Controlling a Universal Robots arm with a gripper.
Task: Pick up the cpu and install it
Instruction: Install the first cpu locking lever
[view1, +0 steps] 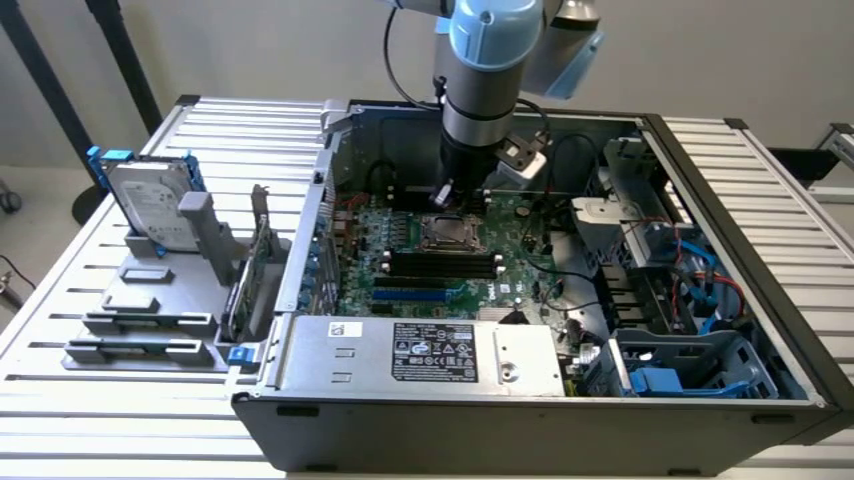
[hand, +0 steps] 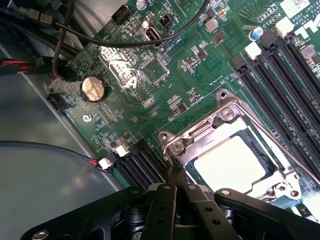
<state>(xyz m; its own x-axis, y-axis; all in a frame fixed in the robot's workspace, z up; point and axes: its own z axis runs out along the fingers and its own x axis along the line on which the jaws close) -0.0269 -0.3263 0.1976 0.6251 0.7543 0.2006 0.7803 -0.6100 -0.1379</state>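
Observation:
The cpu (hand: 230, 162) is a bright, shiny square lying flat in the motherboard socket, framed by the metal socket bracket (hand: 220, 117). In the exterior view the same socket (view1: 447, 233) sits in the middle of the green board inside the open computer case. My gripper (hand: 176, 182) hangs just over the socket's corner, its black fingers (hand: 162, 207) pressed together with nothing visible between them. From outside, the gripper (view1: 449, 197) reaches down into the case right above the far edge of the socket.
Black memory slots (view1: 441, 265) lie in front of the socket, with the power supply (view1: 414, 350) nearer still. Cables and a drive cage (view1: 681, 360) crowd the case's right side. A hard drive (view1: 150, 200) stands on grey holders outside, at the exterior view's left.

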